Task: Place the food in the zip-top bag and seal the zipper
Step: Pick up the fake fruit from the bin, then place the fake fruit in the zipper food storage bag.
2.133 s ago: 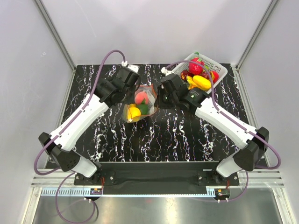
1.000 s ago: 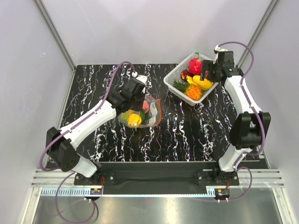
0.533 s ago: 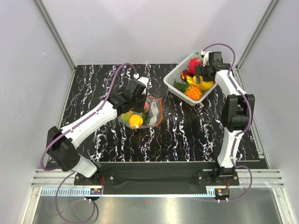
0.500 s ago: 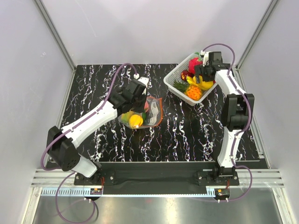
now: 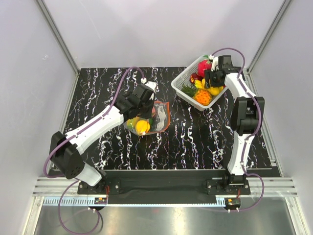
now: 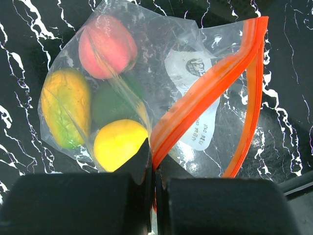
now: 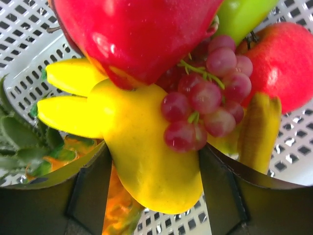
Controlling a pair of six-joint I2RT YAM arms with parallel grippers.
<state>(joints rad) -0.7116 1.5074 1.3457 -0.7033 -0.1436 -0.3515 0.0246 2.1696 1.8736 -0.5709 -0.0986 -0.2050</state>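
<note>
The zip-top bag point(image 6: 195, 73) lies on the black marbled table, holding a pink peach point(image 6: 107, 46), an orange-green fruit point(image 6: 63, 112), a dark green piece point(image 6: 110, 105) and a yellow lemon point(image 6: 120, 144). Its mouth gapes, and my left gripper point(image 6: 154, 169) is shut on the near side of the red-orange zipper point(image 6: 205, 93). From above, the bag point(image 5: 159, 117) sits at mid-table with the left gripper point(image 5: 145, 108) at its edge. My right gripper point(image 7: 155, 166) reaches into the white basket point(image 7: 24, 54), its jaws pressed on both sides of a yellow fruit point(image 7: 146, 161).
The basket point(image 5: 182, 84) at the back right also holds a big red fruit point(image 7: 132, 34), purple grapes point(image 7: 205, 107), a yellow banana point(image 7: 68, 78), a red round fruit point(image 7: 286, 63) and a pineapple point(image 5: 202, 97). Grey walls close in the table.
My right arm swung from the bag to the basket, dropped into it, and its jaws narrowed onto the yellow fruit. The left gripper stayed shut on the zipper, shifting slightly.
</note>
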